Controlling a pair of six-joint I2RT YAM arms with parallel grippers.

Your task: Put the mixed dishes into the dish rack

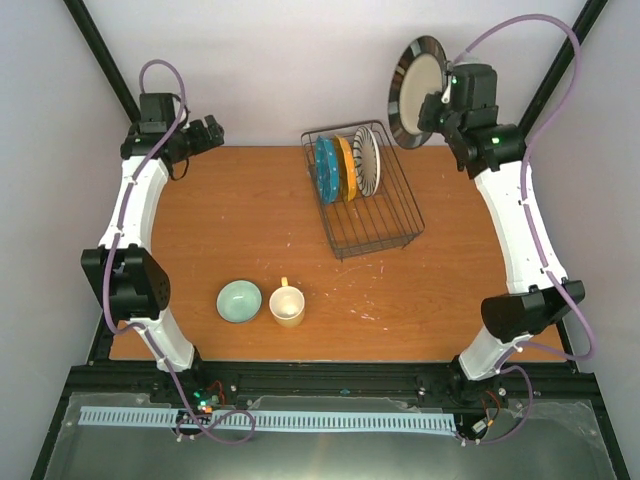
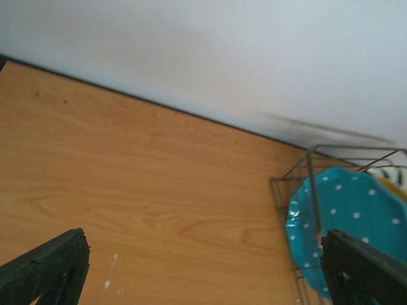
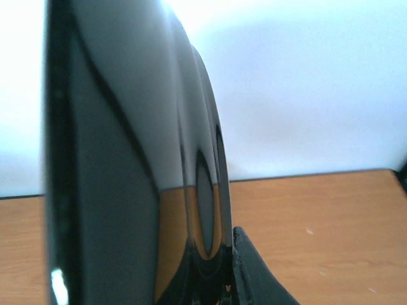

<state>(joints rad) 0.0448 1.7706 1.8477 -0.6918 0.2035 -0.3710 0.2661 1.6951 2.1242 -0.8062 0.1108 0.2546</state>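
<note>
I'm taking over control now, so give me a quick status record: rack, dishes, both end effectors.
dish rack: far centre of table
in rack: teal dotted plate, yellow-orange plate, striped plate, on edge in a row
right end effector: shut on cream plate, held on edge off the table, near the rack's far right corner
left end effector: open, empty, far left
loose on table: mint bowl, mug, side by side near the front edge
not yet loaded: cream plate, mint bowl, mug
</note>
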